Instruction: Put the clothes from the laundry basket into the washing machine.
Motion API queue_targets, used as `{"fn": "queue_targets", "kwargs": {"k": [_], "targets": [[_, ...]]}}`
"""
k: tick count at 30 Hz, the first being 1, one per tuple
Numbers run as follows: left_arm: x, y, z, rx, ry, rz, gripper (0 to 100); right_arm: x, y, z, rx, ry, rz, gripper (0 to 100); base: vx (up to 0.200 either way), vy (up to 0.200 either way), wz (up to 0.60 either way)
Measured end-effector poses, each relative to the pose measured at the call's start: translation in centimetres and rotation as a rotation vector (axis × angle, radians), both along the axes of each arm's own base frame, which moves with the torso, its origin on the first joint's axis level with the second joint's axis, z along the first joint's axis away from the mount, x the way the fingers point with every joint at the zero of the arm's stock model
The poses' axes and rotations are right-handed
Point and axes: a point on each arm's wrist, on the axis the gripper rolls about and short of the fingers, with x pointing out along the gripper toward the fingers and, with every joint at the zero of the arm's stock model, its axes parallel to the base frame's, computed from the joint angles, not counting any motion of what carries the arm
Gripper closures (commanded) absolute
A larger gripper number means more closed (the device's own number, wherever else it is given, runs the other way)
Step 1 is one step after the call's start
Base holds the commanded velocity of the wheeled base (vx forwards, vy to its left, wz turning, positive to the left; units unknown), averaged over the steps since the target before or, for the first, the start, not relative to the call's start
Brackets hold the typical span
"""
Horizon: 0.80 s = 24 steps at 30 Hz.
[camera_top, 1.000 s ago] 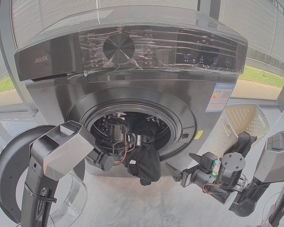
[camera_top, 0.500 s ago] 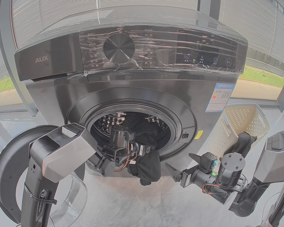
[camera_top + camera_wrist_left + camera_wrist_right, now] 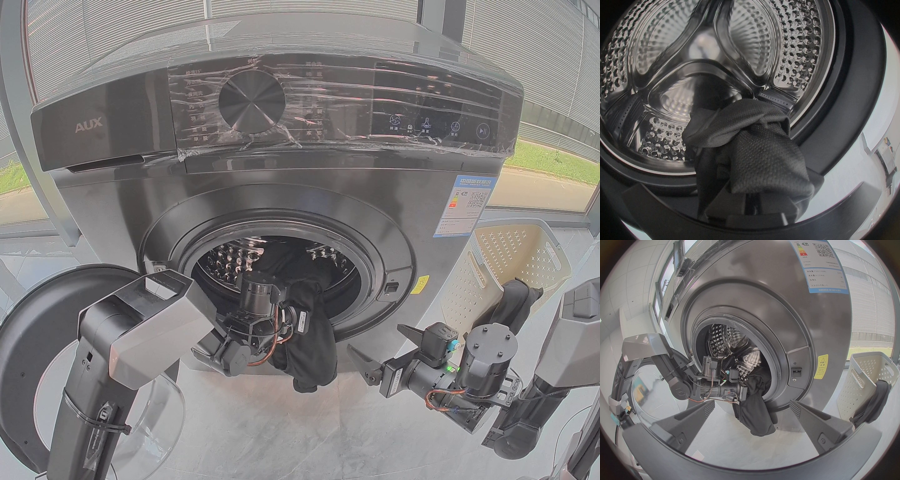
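A pale tiled floor (image 3: 281, 425) runs under tall windows, and the washing machine (image 3: 125, 206) stands on it with its round door (image 3: 37, 350) swung wide to the robot's left. The laundry basket (image 3: 537, 250) sits just beside the machine on the robot's right, with a dark garment (image 3: 512, 303) draped over its near rim.

The left gripper (image 3: 299, 320) is at the mouth of the drum (image 3: 693, 62). Its fingers look drawn together on a black garment (image 3: 312, 350) bunched at their tips. Part of that cloth lies inside the drum, but most of it hangs out over the lower lip of the opening (image 3: 359, 312) and down the machine's front, its end just above the floor. The right gripper (image 3: 382, 349) hovers low beside the opening, between it and the basket, with its fingers apart and holding nothing.

The step in hand appears to be getting this garment fully into the drum. To do it well, the left arm should carry the held bunch deep past the lip before letting go, since a release at the mouth would likely let the hanging weight drag the whole piece out. The free right gripper is well placed to lift the dangling tail and push it in over the lip. The basket garment comes afterwards.
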Motion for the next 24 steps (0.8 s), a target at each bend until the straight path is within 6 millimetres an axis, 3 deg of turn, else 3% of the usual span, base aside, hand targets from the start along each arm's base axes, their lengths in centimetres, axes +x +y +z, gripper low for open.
{"fn": "queue_targets", "kwargs": {"k": [5,14,15,24], "targets": [[1.5,0.4,1.1,-0.023,-0.062,0.063,100,0.0,0.0,0.0,0.000,0.000,0.001,0,0.000,0.000,0.00],[5.4,2.3,5.7,-0.107,-0.250,0.204,100,-0.1,0.1,0.0,0.000,0.000,0.007,0,0.000,0.000,0.00],[5.6,2.5,5.9,-0.109,-0.255,0.211,0,-0.2,0.2,0.0,0.001,0.000,0.009,0,0.000,0.000,0.00],[4.9,2.3,5.3,-0.099,-0.217,0.201,0,-0.2,0.2,0.0,0.001,0.002,0.010,0,0.000,0.000,0.00]]}}
